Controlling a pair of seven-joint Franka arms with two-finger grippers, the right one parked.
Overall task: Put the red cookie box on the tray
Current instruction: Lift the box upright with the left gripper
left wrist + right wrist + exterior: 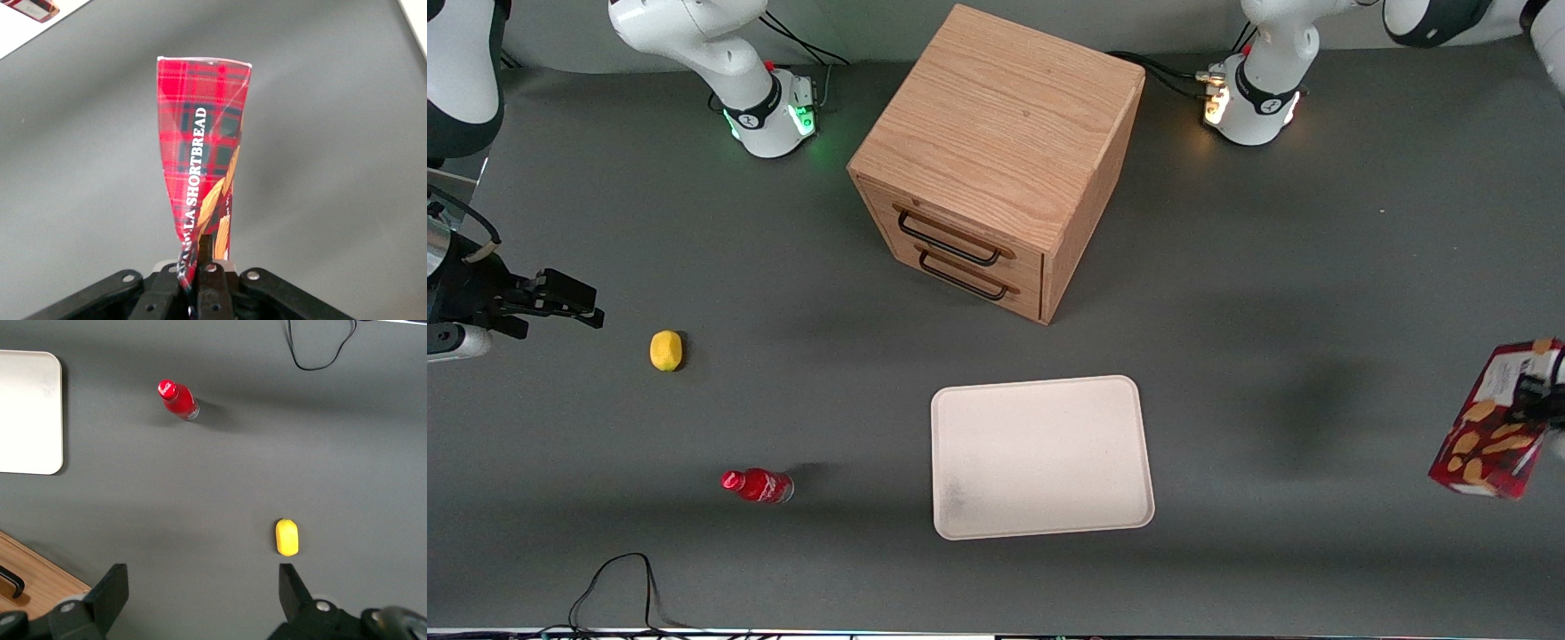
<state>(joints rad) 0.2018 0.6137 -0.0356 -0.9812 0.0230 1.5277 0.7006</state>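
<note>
- You're mid-carry: the gripper point(200, 263) is clamped on the red cookie box point(1489, 422), held aloft at the working arm's end of the table.
- Next, swing it over the tray point(1040, 458), well apart, then lower and release.

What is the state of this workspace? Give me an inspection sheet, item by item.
Surface: dark grey table, matte.
Red cookie box: held above the table at the working arm's end, tilted, not yet over the tray.
Tray: flat on the table, nothing on it, in front of the drawer cabinet.
Clutter: wooden drawer cabinet, both drawers closed; yellow lemon-like object and small red bottle toward the parked arm's end.
Gripper: shut on the box's end, at the working arm's end of the table.
Cables: black loop at the table edge nearest the front camera; leads at both arm bases.
Surroundings: a red package on a white surface beyond the table edge.
</note>
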